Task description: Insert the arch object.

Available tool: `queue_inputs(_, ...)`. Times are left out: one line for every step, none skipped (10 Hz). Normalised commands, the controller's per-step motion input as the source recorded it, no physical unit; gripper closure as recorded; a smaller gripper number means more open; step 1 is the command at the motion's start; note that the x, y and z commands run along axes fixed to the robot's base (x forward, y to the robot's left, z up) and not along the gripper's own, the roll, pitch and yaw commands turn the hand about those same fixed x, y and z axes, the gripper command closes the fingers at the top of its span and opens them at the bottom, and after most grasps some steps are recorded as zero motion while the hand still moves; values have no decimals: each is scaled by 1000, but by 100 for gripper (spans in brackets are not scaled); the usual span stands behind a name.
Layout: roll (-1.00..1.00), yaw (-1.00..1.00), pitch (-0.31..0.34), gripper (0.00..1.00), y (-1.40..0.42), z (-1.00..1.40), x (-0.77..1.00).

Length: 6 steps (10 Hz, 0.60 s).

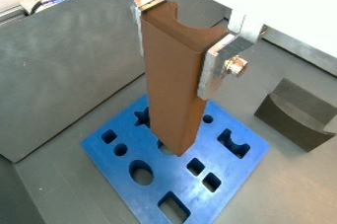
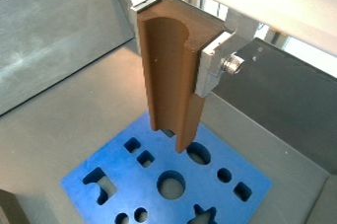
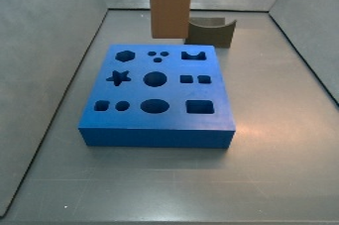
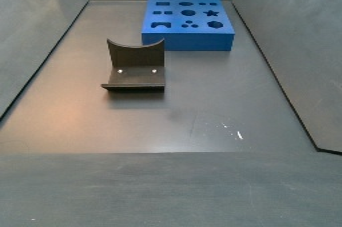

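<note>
Arch object (image 1: 175, 80): upright, clamped in gripper (image 1: 184, 40), hanging above blue board (image 1: 224, 174) near the bench's far edge. Insertion pending: lower end not yet in a slot.

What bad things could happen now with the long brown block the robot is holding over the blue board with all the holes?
1. The tall brown wooden arch object, clamped in the gripper, hangs just above the blue board with many cut-outs; it might come down on the wrong hole or on the flat surface and jam.
2. It is gripped only near its upper end, so a bump at its lower tip might tilt or slip it between the silver fingers.
</note>
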Motion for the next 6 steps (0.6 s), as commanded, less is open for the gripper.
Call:
queue_inputs(256, -806, 17, 100, 23, -703, 237)
queue_inputs(270, -754, 24, 100, 66, -680, 274)
queue_inputs(259, -551, 59, 100, 263, -714, 386)
queue_inputs(173, -77, 51, 100, 460, -566, 486)
queue_inputs(179, 0, 57, 100, 451, -474, 409)
queue_inputs(119, 0, 69, 100, 431, -434, 309)
